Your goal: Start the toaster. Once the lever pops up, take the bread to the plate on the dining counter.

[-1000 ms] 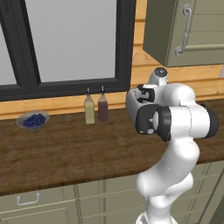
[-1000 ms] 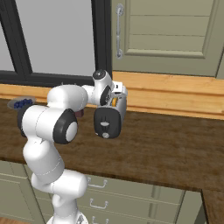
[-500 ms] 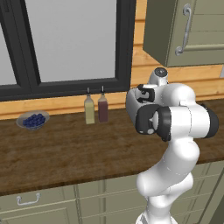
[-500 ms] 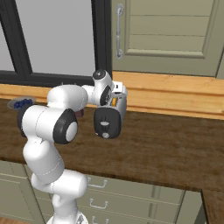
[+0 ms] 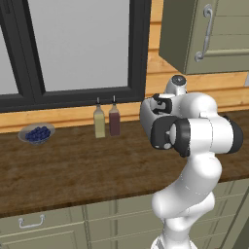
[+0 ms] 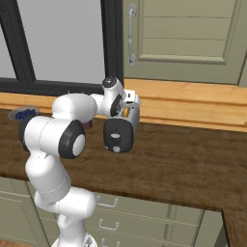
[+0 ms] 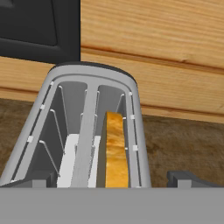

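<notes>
While the gripper (image 7: 111, 181) gapes, bread (image 7: 116, 151) sits in one slot of the toaster (image 7: 89, 131).

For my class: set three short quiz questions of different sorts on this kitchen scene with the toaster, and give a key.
1. True or false: the bread stands in the toaster.
2. What fills the bowl? A blueberries B eggs C rice
3. How many bottles stand under the window?

Key: 1 true. 2 A. 3 two, side by side on the counter.
</notes>
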{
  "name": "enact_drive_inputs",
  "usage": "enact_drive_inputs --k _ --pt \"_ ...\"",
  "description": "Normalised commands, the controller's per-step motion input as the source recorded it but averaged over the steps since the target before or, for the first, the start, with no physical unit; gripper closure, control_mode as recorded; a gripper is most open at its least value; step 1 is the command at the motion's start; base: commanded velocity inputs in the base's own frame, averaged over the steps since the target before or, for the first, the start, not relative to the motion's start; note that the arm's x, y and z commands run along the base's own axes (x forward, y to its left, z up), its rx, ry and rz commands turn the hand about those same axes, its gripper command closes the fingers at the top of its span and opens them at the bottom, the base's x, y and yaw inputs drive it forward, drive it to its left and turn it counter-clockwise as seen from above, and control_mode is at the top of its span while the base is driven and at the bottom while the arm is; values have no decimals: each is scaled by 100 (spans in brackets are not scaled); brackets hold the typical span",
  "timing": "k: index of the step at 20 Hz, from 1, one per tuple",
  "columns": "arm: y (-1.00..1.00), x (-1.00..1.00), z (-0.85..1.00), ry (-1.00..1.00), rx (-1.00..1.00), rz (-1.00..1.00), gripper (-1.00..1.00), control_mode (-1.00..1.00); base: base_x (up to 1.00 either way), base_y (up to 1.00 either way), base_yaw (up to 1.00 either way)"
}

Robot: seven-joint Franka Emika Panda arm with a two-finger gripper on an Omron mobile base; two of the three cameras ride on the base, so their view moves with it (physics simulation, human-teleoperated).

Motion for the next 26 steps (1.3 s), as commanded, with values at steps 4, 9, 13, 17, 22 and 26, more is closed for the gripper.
enact_drive_inputs --k 4,9,13,17,22,26 --pt "0 0 0 0 0 0 -100 -100 0 0 0" --pt "0 0 0 0 0 0 -100 -100 0 0 0" --pt "0 0 0 0 0 0 -100 -100 0 0 0" --pt "0 0 0 0 0 0 -100 -100 0 0 0" --pt "0 0 0 0 0 0 -100 -100 0 0 0" --pt "0 0 0 0 0 0 -100 -100 0 0 0"
